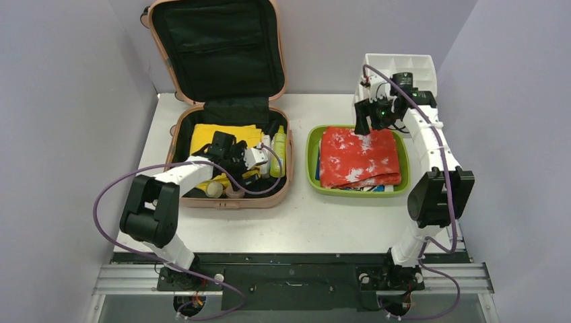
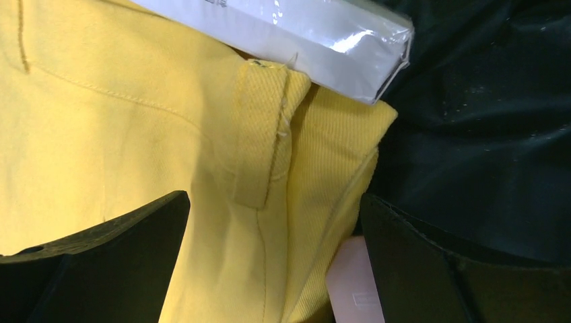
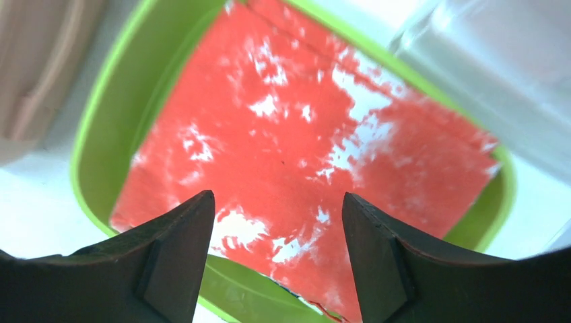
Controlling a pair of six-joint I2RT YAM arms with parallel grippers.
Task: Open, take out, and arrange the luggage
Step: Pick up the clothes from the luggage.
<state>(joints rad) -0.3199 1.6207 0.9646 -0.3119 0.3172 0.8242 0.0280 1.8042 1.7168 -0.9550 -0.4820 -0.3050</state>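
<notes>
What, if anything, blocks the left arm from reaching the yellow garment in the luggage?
Likely yes, it can reach: the luggage lid stands open, and the left claw hangs open over the yellow garment, nothing between.

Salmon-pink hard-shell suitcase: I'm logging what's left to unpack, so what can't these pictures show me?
- Top view: the left gripper and its arm cover small items at the front of the salmon-pink suitcase and part of the folded yellow garment.
- Top view: the red-and-white cloth hides whatever lies under it in the lime-green tray.
- Left wrist view: the plastic-wrapped white box is cut off by the top edge.
</notes>
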